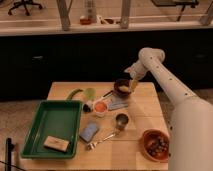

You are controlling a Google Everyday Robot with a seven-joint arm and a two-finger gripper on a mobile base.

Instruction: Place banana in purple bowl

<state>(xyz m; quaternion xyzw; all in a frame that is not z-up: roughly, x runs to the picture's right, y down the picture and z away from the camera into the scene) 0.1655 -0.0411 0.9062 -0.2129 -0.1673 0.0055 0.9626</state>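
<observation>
The purple bowl (119,83), dark and nearly black, stands at the table's far edge, right of the middle. The banana (124,89) shows as a pale-yellow patch lying inside it. My gripper (133,83) hangs at the bowl's right rim, pointing down from the white arm that reaches in from the right. It is open, and I cannot see anything clamped in it.
A green tray (35,131) holding a tan bar (55,144) fills the table's left. Around the middle are a long green vegetable (75,93), a white cup with orange filling (101,106), a blue sponge (90,131), a fork (102,140) and a metal cup (121,121). An orange-brown bowl (155,144) sits front right.
</observation>
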